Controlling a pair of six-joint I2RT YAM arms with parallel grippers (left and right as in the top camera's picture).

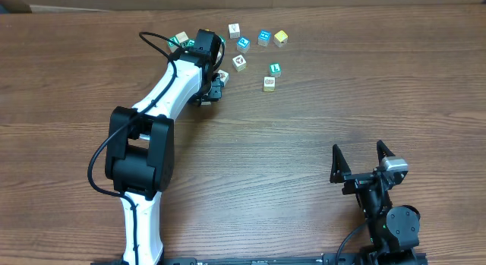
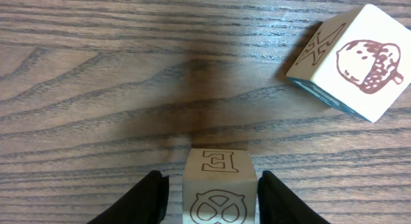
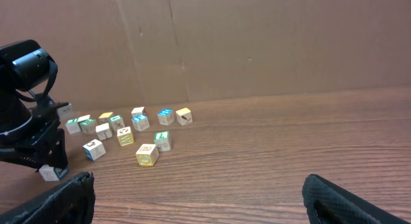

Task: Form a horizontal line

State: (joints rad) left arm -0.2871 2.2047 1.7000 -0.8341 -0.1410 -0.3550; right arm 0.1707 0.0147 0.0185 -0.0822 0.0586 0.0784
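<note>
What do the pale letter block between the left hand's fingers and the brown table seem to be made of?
The pale cube block marked E looks like unvarnished light wood: matte faces, brown printed marks. The brown table shows dark grain lines and slight sheen: wood or wood-look laminate, I cannot tell.

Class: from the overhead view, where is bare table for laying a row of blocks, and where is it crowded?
The table lies bare across the middle, between the yellow block and the right gripper. Left of the left arm is bare too. Crowded: the far edge, blocks scattered beside the left gripper.
</note>
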